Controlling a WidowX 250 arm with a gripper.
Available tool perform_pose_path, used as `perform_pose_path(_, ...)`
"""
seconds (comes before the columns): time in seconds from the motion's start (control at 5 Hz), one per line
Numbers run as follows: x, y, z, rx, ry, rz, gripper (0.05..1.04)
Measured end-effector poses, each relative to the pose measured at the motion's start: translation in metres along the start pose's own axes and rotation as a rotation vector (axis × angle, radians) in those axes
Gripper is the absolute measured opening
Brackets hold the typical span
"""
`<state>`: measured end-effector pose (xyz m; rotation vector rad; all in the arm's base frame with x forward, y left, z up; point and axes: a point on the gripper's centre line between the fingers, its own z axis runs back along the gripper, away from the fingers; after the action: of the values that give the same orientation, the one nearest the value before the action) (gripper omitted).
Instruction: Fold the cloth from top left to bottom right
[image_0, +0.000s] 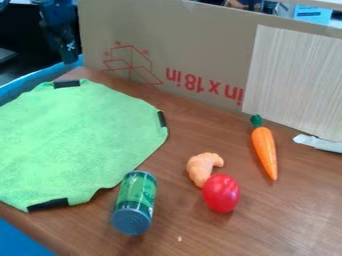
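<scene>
The black gripper (69, 52) hangs at the upper left, above the cloth's top edge and in front of the cardboard's left end. The green cloth (80, 140) lies spread out on the left half of the wooden table, with no fold in the part that shows. Black strips mark its top edge, its right corner and its bottom edge. The cloth's left side runs out of the view. A gap of table or background shows between gripper and cloth.
A green can (136, 200) lies close to the cloth's lower right edge. Right of it are a shrimp-like toy (200, 168), a red tomato-like toy (221, 193) and a carrot (265, 150). A cardboard wall (200, 45) stands along the back of the table (280, 220).
</scene>
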<state>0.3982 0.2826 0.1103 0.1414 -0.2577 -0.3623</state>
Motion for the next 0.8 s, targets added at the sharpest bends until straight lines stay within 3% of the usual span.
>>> perform_pose_path(0.2, 0.001, 0.012, -0.007, 0.033, 0.007, 0.001, 1.000)
perform_pose_path(0.8, -0.008, 0.027, -0.038, 0.062, 0.097, 0.028, 1.000)
